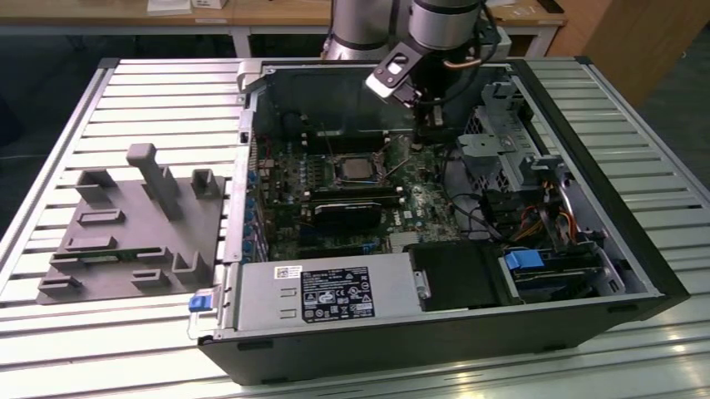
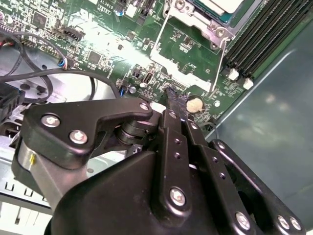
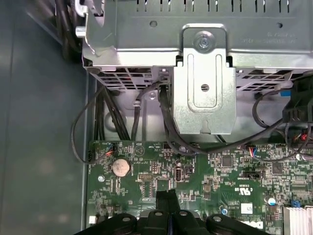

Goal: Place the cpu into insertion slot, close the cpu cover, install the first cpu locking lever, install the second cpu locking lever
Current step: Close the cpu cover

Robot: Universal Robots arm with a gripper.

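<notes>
Table [image 1: 621, 100]: ribbed, slatted silvery metal; wooden benches are seen at the far side.
Case [image 1: 444, 349]: black tower, laid on its side and opened, set mid-table.
Fixture [image 1: 133, 224]: grey moulded block with posts and pockets, placed just beside the case on the exterior view's left.
Cpu [image 1: 357, 169]: flat square with a silvery-grey top, seated in the insertion slot [image 1: 381, 163] on the far half of the green motherboard [image 3: 146, 176].
Cpu cover [image 2: 211, 28]: thin silvery frame, seen at the chip's edge in the second wrist view. Whether it is fully down cannot be told.
Levers [image 2: 221, 63]: thin bent wire beside the socket. Latch state is not made out.
Gripper [image 2: 169, 93]: black, bolted links, fingers pressed together, nothing seen pinched. It is held over the board on the exterior view's right of the slot, near the round coin cell [image 2: 194, 104].
Hidden: the chip is cut off at the frame edge in the second wrist view. Tip contact with the board cannot be judged.
Bracket [image 3: 204, 93]: bent sheet metal, with black cables [image 3: 83, 127] looped below it.
</notes>
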